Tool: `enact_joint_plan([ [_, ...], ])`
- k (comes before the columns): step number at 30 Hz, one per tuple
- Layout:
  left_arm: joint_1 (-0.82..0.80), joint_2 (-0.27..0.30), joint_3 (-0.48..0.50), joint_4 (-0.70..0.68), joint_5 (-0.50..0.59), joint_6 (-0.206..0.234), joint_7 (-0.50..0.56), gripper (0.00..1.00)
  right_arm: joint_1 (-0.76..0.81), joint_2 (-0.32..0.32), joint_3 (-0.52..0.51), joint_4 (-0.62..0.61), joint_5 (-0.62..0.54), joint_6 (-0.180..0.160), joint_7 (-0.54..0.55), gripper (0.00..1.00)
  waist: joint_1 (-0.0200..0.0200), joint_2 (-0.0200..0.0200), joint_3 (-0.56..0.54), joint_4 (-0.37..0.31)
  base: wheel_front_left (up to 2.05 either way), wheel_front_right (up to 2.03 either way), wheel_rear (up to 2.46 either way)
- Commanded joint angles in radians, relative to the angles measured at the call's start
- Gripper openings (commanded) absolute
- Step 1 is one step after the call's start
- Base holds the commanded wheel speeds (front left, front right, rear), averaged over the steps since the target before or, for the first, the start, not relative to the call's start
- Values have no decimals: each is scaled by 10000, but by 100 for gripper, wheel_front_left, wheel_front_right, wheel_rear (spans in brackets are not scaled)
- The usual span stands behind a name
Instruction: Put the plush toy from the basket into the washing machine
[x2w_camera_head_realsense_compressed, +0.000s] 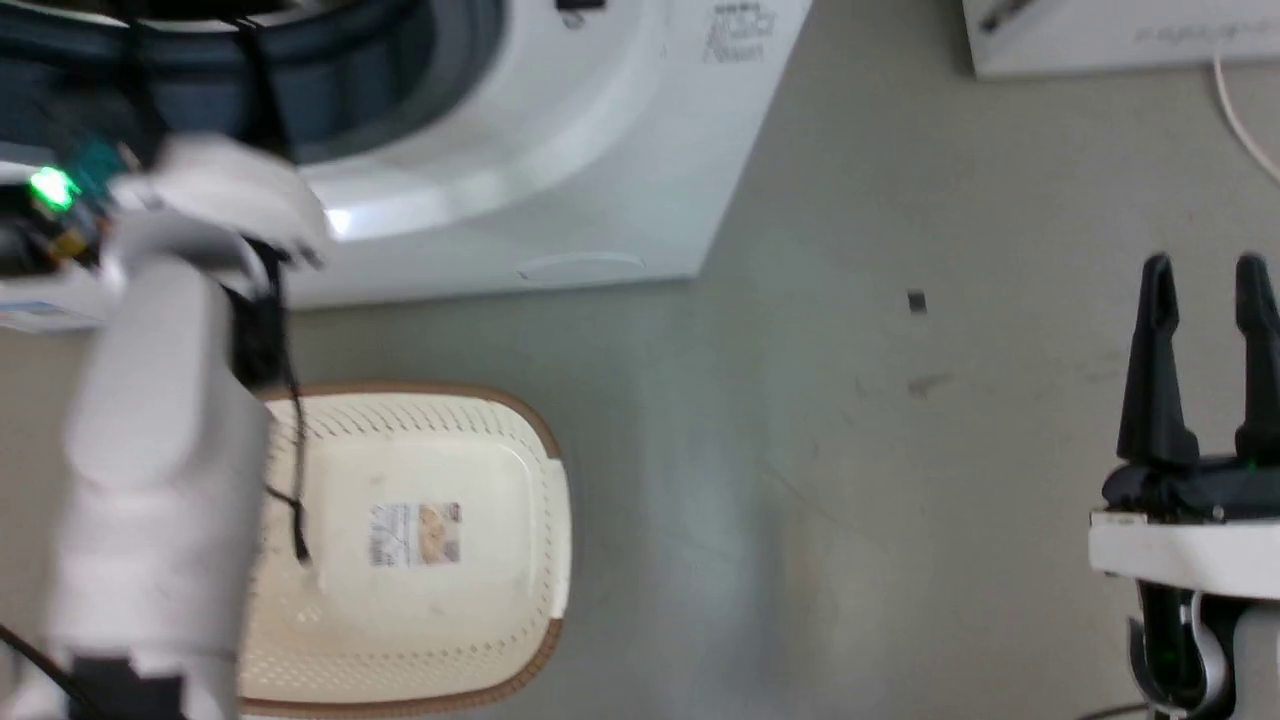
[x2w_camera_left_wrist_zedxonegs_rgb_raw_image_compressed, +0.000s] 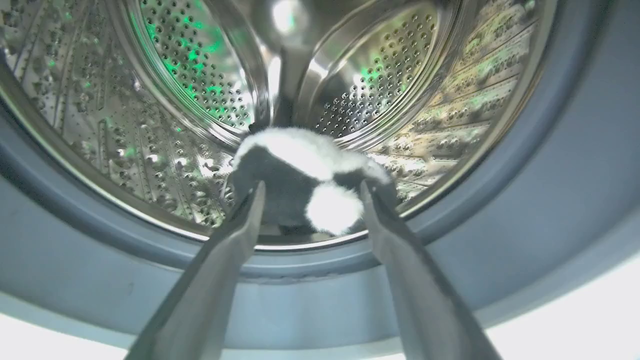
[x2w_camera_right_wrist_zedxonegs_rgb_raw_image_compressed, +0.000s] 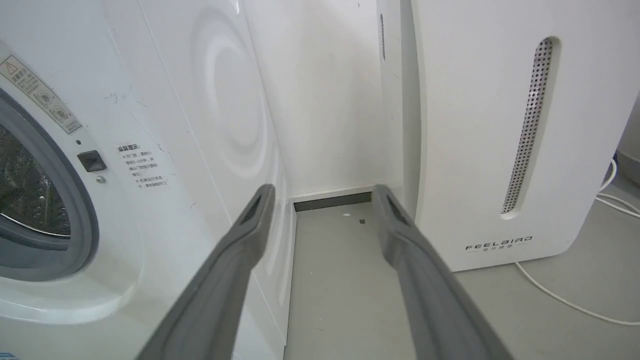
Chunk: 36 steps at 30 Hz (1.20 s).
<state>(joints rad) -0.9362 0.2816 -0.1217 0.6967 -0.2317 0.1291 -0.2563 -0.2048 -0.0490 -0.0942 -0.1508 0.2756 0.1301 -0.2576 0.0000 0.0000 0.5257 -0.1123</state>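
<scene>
**A:** Head view?

**B:** Washing machine (x2w_camera_head_realsense_compressed: 560, 150) is top left, with its porthole cropped by the frame. The left forearm (x2w_camera_head_realsense_compressed: 160, 450) is motion-blurred and reaches up toward the porthole, its far end a smear. It hides the left side of the basket (x2w_camera_head_realsense_compressed: 500, 610). The basket is on the floor (x2w_camera_head_realsense_compressed: 850, 500) just in front of the machine. The label (x2w_camera_head_realsense_compressed: 415, 533) on its bottom is exposed, but the print is too soft to read. Right gripper (x2w_camera_head_realsense_compressed: 1206, 270) is lower right, well apart from both, fingers spread with nothing between them.

**A:** Left wrist?

**B:** It looks straight into the drum (x2w_camera_left_wrist_zedxonegs_rgb_raw_image_compressed: 190, 75), ringed by the grey gasket (x2w_camera_left_wrist_zedxonegs_rgb_raw_image_compressed: 550, 200). The plush toy (x2w_camera_left_wrist_zedxonegs_rgb_raw_image_compressed: 295, 155) lies inside, low at the front lip. Left gripper (x2w_camera_left_wrist_zedxonegs_rgb_raw_image_compressed: 311, 186) is spread wide, with the toy showing between and beyond the tips. I can't tell if the pads touch the fur. The toy's underside is hidden behind the lip.

**A:** Right wrist?

**B:** The fingers are wide apart over bare floor, aimed at the gap between the machine and the FEELBIRD appliance (x2w_camera_right_wrist_zedxonegs_rgb_raw_image_compressed: 475, 125). The porthole is cut off at the left edge. A white cable (x2w_camera_right_wrist_zedxonegs_rgb_raw_image_compressed: 560, 300) runs out of frame on the right.
</scene>
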Motion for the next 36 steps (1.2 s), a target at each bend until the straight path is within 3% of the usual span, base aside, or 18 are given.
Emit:
enact_joint_plan([
  [1,829,-356,201,-731,155,130,-54,100,324,-12,-110,98,-164,6,-42,100,0,0,-1185,749,0,0,0],
  [7,3281,-825,27,-2412,1155,258,-54,100,1110,-12,-102,343,-460,6,-42,100,0,0,-2661,1164,0,0,0],
  [19,7420,-1373,466,-4373,1538,331,-55,100,2649,-12,-34,771,-579,6,-42,100,0,0,-4966,1535,0,0,0],
  [28,9363,-1659,610,-5829,1753,92,-55,100,3348,-12,-23,825,-701,6,-42,100,0,0,-5600,1668,0,0,0],
  [34,9919,-1810,613,-6102,1811,-162,-55,100,3593,-12,-34,909,-727,6,-42,100,0,0,-5851,1634,0,0,0],
  [35,9848,-1782,626,-6066,1776,-156,-2,0,3455,0,-18,883,-654,-2,2,0,0,0,-5846,1640,0,0,0],
  [36,9847,-1780,624,-6061,1773,-167,10,0,3448,2,-18,879,-649,-2,8,0,0,0,-5851,1639,0,0,0],
])
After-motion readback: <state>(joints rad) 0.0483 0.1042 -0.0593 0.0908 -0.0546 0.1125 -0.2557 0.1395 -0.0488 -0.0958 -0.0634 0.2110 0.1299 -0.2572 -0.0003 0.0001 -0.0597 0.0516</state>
